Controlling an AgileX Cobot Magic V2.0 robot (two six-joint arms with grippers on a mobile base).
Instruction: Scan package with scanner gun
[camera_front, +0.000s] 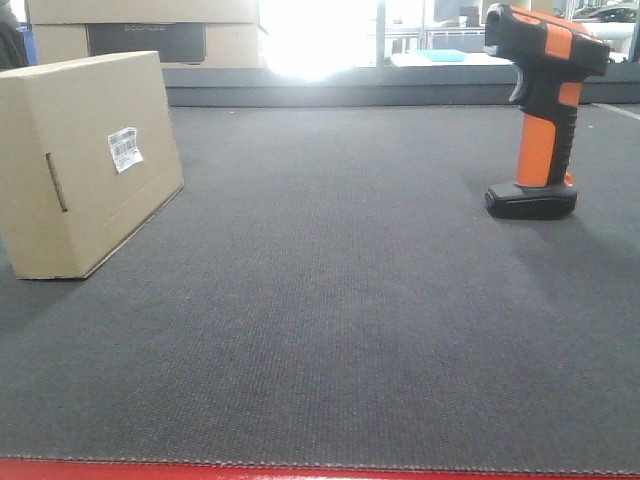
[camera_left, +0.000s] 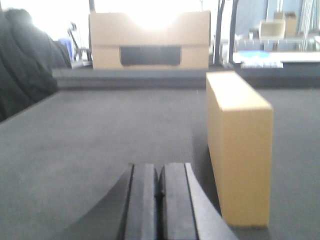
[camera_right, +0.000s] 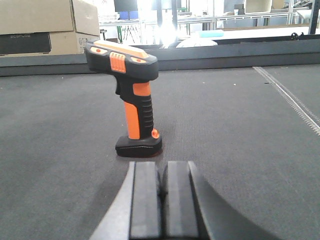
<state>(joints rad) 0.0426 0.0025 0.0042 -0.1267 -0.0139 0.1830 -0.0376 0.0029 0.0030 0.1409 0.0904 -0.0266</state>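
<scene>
On the worktop (camera_front: 350, 300), the package (camera_front: 85, 160) sits at ten o'clock and the scanner (camera_front: 545, 130) stands upright at two. The left claw (camera_left: 160, 200) and right claw (camera_right: 162, 200) are both closed and empty. A clumsy grab could topple the narrow-based scanner.

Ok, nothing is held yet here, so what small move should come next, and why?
Probably open the right gripper and ease it toward the scanner gun: its jaws are shut and empty, and the scanner stands upright on its base just ahead. The package sits apart, label showing.
</scene>
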